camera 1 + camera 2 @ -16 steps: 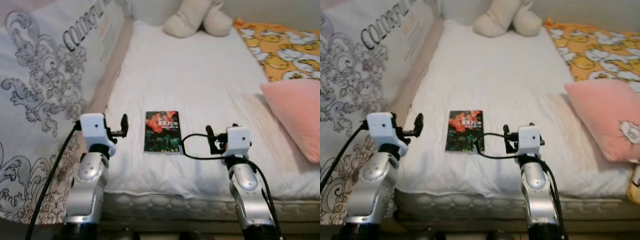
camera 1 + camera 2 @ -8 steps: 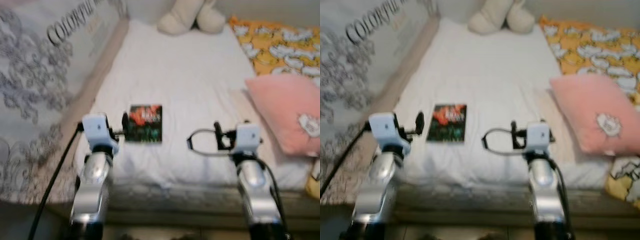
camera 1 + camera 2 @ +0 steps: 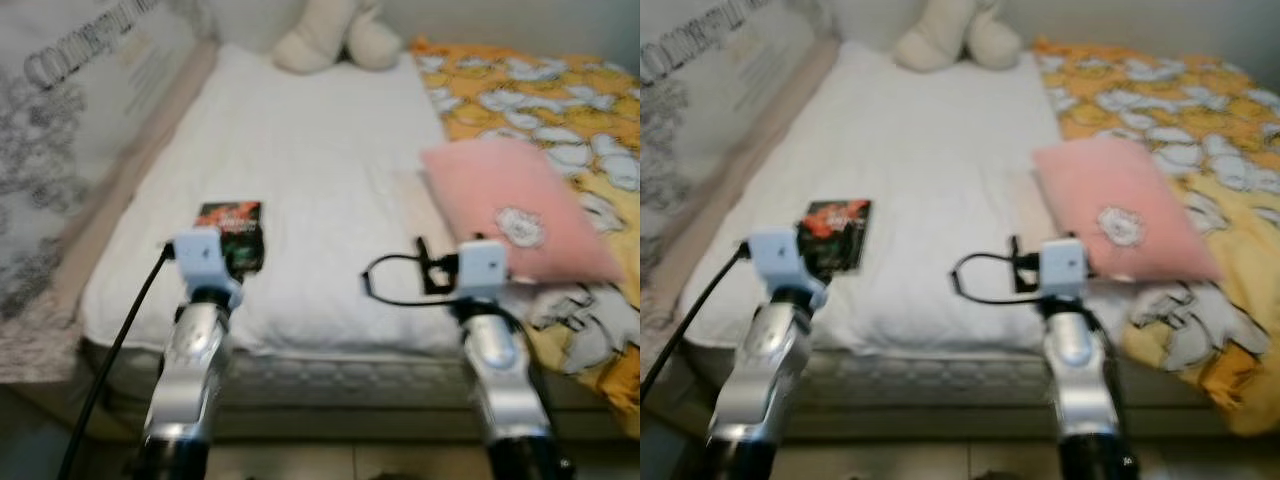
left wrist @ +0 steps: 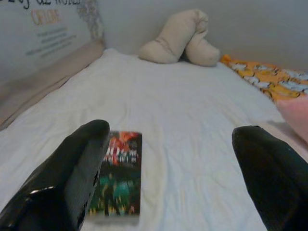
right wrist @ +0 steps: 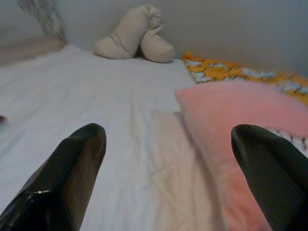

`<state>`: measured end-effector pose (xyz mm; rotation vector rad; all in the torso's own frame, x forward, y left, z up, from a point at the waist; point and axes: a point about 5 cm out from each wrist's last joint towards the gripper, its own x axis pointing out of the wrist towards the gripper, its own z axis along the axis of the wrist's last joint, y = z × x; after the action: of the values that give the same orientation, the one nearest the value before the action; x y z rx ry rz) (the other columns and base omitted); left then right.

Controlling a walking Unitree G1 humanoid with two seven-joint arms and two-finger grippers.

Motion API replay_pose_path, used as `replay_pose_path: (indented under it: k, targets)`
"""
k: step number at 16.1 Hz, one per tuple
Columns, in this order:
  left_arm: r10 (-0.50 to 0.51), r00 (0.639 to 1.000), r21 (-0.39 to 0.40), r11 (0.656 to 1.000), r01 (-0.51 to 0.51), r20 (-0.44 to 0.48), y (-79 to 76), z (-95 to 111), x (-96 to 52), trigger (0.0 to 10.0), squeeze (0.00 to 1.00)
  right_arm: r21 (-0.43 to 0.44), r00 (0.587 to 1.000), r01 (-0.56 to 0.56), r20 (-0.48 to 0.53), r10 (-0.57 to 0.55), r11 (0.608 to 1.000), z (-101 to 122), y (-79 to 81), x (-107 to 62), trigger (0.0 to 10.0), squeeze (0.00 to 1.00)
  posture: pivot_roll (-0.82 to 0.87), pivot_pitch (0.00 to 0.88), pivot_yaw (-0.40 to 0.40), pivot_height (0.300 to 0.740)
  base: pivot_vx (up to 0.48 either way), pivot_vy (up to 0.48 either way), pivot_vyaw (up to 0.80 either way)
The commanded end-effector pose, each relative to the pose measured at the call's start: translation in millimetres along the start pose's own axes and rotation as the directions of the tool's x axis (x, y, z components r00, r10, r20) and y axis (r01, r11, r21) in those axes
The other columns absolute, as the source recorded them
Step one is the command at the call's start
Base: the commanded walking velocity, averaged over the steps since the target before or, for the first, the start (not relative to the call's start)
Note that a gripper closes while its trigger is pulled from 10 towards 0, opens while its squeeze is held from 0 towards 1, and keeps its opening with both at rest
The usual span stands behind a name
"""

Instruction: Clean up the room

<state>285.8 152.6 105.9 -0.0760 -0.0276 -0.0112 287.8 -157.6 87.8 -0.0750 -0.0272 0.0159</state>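
Note:
A dark book (image 3: 232,233) with a red and green cover lies flat on the white sheet (image 3: 320,140) near the bed's front left corner. My left gripper (image 4: 171,130) hovers open just in front of it, and the book (image 4: 118,178) lies beside its left finger (image 4: 72,173). My right gripper (image 5: 168,130) is open too, held over the sheet near the front edge, with nothing between its fingers. A pink pillow (image 3: 510,205) lies just beyond and right of it.
A beige plush toy (image 3: 325,40) sits at the head of the bed. An orange-yellow patterned blanket (image 3: 545,100) covers the right side. A grey patterned cover (image 3: 55,130) rises along the left. The mattress edge (image 3: 330,375) runs below my arms, with floor beneath it.
The whole picture has shifted: the camera moved right and drew back, so the book sits further left and more pillow and blanket show. Both arms moved along with the camera.

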Motion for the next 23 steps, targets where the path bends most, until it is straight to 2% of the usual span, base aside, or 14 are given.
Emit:
replay_pose_path:
  k: [1,5,8,10,11,13,14,16,17,18,20,23]
  targets:
    - [0.000,1.000,0.006,1.000,0.000,0.001,1.7,-1.4,-2.0,10.0,0.00,0.045,0.998,0.043,-0.046,-0.041,0.998,-8.4,-13.4,-5.3,10.0,1.00,-0.08,0.000,0.049,0.736,0.000,-0.458,0.00]
    - [-0.006,1.000,0.008,1.000,0.006,0.015,0.4,2.8,4.5,10.0,0.00,-0.009,1.000,0.023,-0.018,-0.024,1.000,-4.5,-12.1,-5.2,10.0,1.00,-0.09,0.000,0.053,0.736,0.000,-0.455,0.00]
    - [-0.022,1.000,0.010,1.000,0.022,0.012,-1.7,-0.2,2.2,10.0,0.00,-0.052,1.000,-0.010,0.016,0.011,0.999,0.3,-9.5,-8.4,10.0,1.00,-0.10,0.000,0.049,0.736,0.000,-0.446,0.00]
    - [-0.034,0.999,0.006,0.999,0.034,-0.007,-1.1,-6.4,-7.1,10.0,0.00,-0.053,1.000,-0.007,0.012,0.008,0.999,-2.6,-12.3,-15.2,10.0,1.00,-0.11,0.000,0.048,0.736,0.000,-0.442,0.00]
    - [-0.039,0.999,0.016,0.999,0.040,-0.025,3.0,-14.2,-20.3,10.0,0.00,-0.044,1.000,0.002,0.007,-0.001,0.999,-6.4,-15.9,-24.5,10.0,1.00,-0.11,0.000,0.046,0.736,0.000,-0.442,0.00]
    - [-0.026,0.999,0.006,1.000,0.026,-0.026,13.6,-18.5,-36.5,10.0,0.00,-0.054,1.000,0.026,0.004,-0.026,0.998,-12.3,-25.8,-43.3,10.0,1.00,-0.12,0.000,0.038,0.736,0.000,-0.433,0.00]
    - [-0.054,0.998,0.019,0.998,0.054,-0.029,13.3,-19.7,-41.8,10.0,0.00,-0.071,0.999,0.030,-0.028,-0.032,0.997,-19.4,-30.9,-51.7,10.0,1.00,-0.12,0.000,0.036,0.736,0.000,-0.416,0.00]
    - [-0.060,0.998,0.030,0.998,0.061,-0.035,11.7,-20.2,-37.4,10.0,0.00,-0.091,0.997,0.010,-0.081,-0.017,0.996,-29.9,-33.1,-57.8,10.0,1.00,-0.12,0.000,0.036,0.736,0.133,-0.351,0.00]
    - [-0.066,0.998,0.023,0.998,0.066,-0.008,4.4,-11.1,-23.0,10.0,0.00,-0.102,0.996,-0.022,-0.087,0.013,0.995,-28.9,-26.3,-50.3,10.0,1.00,-0.13,0.000,0.040,0.736,0.000,0.000,0.00]
    - [-0.083,0.996,0.010,0.997,0.083,0.031,-4.4,-0.6,-11.6,10.0,0.00,-0.090,0.998,-0.027,-0.067,0.021,0.996,-23.0,-20.6,-40.6,10.0,0.00,-0.13,0.000,0.045,0.736,0.000,0.000,0.00]
    - [-0.086,0.995,-0.033,0.996,0.088,0.050,-14.2,6.6,-4.2,10.0,0.00,-0.095,0.999,-0.006,-0.037,0.002,0.995,-13.6,-17.8,-29.5,10.0,0.00,-0.14,0.000,0.054,0.736,0.480,0.000,0.00]
    - [-0.086,0.996,-0.051,0.995,0.087,0.036,-15.3,3.5,-1.9,10.0,0.00,-0.099,1.000,0.005,-0.031,-0.008,0.995,-11.2,-17.8,-26.3,10.0,0.00,-0.15,0.000,0.060,0.736,0.480,0.000,0.00]
